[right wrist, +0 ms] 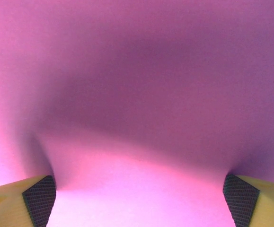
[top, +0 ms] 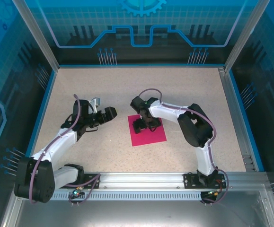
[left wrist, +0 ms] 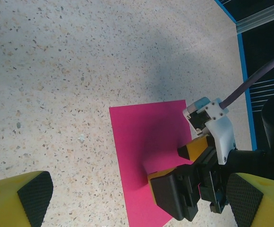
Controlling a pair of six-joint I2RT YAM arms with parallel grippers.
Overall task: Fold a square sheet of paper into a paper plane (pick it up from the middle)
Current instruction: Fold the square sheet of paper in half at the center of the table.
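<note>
The square sheet of paper (top: 152, 135) is magenta-pink and lies flat on the speckled table, just right of centre. My right gripper (top: 144, 124) points down onto its middle with jaws spread wide. In the right wrist view both fingertips (right wrist: 39, 199) touch the sheet (right wrist: 137, 94), and the paper lies flat between them; the right gripper (right wrist: 139, 196) holds nothing. My left gripper (top: 109, 115) hovers open to the left of the sheet, facing it. The left wrist view shows the sheet (left wrist: 144, 137), the right gripper (left wrist: 179, 163) standing on it, and my left gripper (left wrist: 139, 203) empty.
The speckled table (top: 103, 85) is bordered by a blue rim and an aluminium frame (top: 241, 118). Both arm bases sit on the rail (top: 141, 179) at the near edge. The right arm's elbow (top: 193, 125) rises to the right of the sheet.
</note>
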